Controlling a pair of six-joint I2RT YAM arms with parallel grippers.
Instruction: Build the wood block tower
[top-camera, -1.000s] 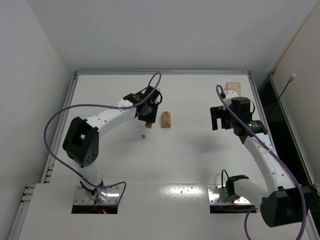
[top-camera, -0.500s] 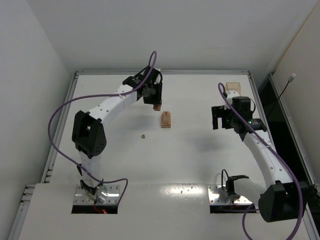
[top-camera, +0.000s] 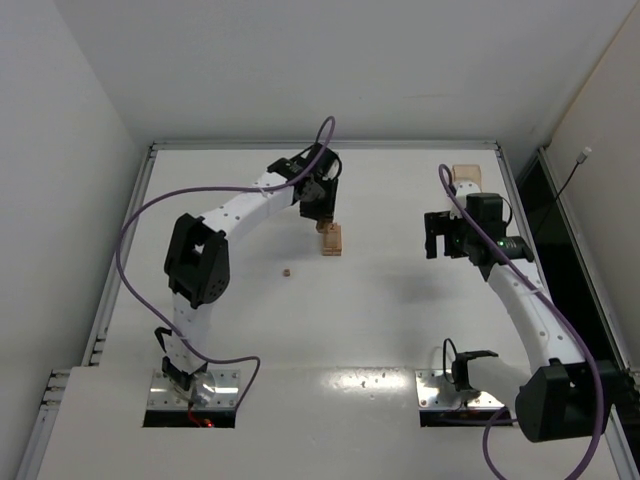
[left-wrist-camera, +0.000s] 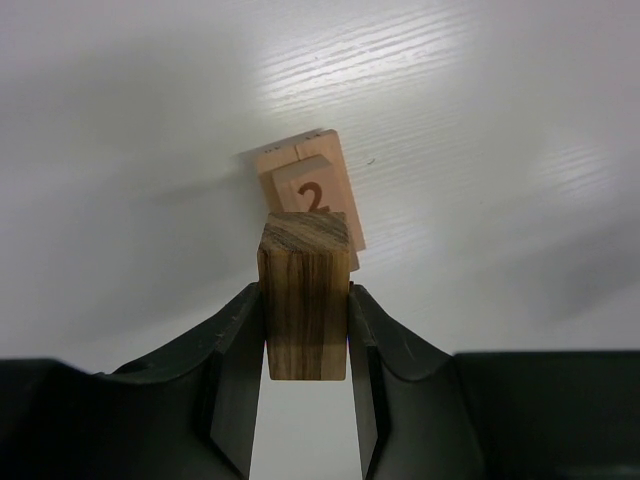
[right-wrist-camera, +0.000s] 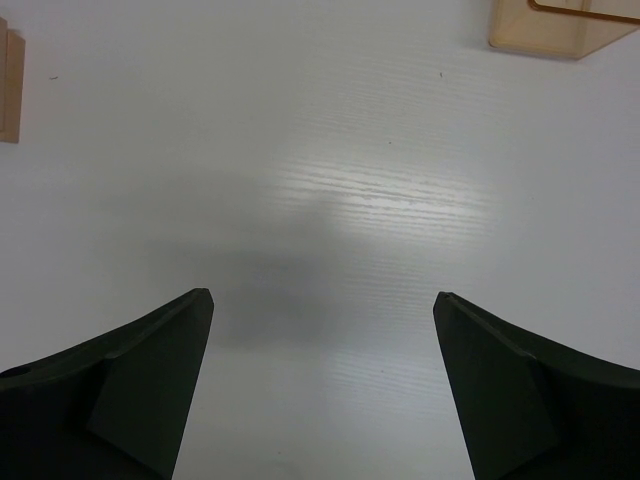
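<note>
My left gripper (top-camera: 322, 219) is shut on a wood block (left-wrist-camera: 304, 295), a short grained bar held upright between the fingers (left-wrist-camera: 236, 350). It hangs just above the tower (top-camera: 331, 240), a low stack of light-tan blocks; the top one carries a "2" (left-wrist-camera: 312, 195). A tiny wooden cube (top-camera: 287, 271) lies alone on the table, left of the tower. My right gripper (top-camera: 438, 236) is open and empty over bare table (right-wrist-camera: 330, 250), well to the right of the tower. The tower's edge shows at the far left of the right wrist view (right-wrist-camera: 10, 85).
A translucent amber plastic tray (top-camera: 464, 173) stands at the back right corner, also in the right wrist view (right-wrist-camera: 550, 25). A raised rim (top-camera: 320, 145) runs along the back of the table, and walls close it in on both sides.
My left gripper has carried the block from near the small cube, back and to the right, and now hangs over the tower. The right arm has barely moved.
</note>
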